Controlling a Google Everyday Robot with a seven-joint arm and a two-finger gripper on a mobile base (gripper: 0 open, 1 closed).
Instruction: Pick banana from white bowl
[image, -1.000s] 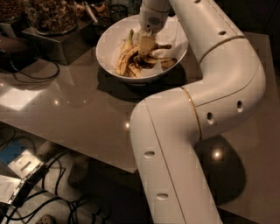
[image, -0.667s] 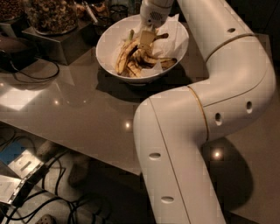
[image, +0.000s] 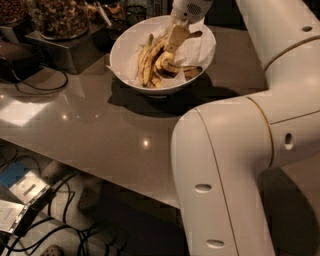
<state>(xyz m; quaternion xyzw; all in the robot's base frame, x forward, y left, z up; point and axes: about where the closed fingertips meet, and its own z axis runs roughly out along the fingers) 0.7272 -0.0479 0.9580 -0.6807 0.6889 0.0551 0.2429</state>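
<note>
The white bowl (image: 121, 55) stands at the back of the brown table, lined with white paper. Several bananas lie in it. The long overripe banana (image: 169, 68), yellow with heavy brown-black streaks, lies curved across the bowl's middle. Other long, brown-streaked bananas (image: 144, 61) lie to its left, clear of the left wall. My gripper (image: 175, 39) reaches down into the bowl from above, right over the middle banana's upper part, and hides part of it. My large white arm (image: 235, 150) fills the right side of the view.
A glass jar of nuts (image: 57, 17) stands on a metal stand (image: 67, 50) left of the bowl. Black cables (image: 37, 82) lie on the table's left. The table's front edge (image: 100, 175) runs diagonally. Cables and a device (image: 22, 205) lie on the floor below.
My gripper stays inside the bowl and has shifted slightly up and to the right. The arm's elbow has swung a little to the right. The bowl has not moved.
</note>
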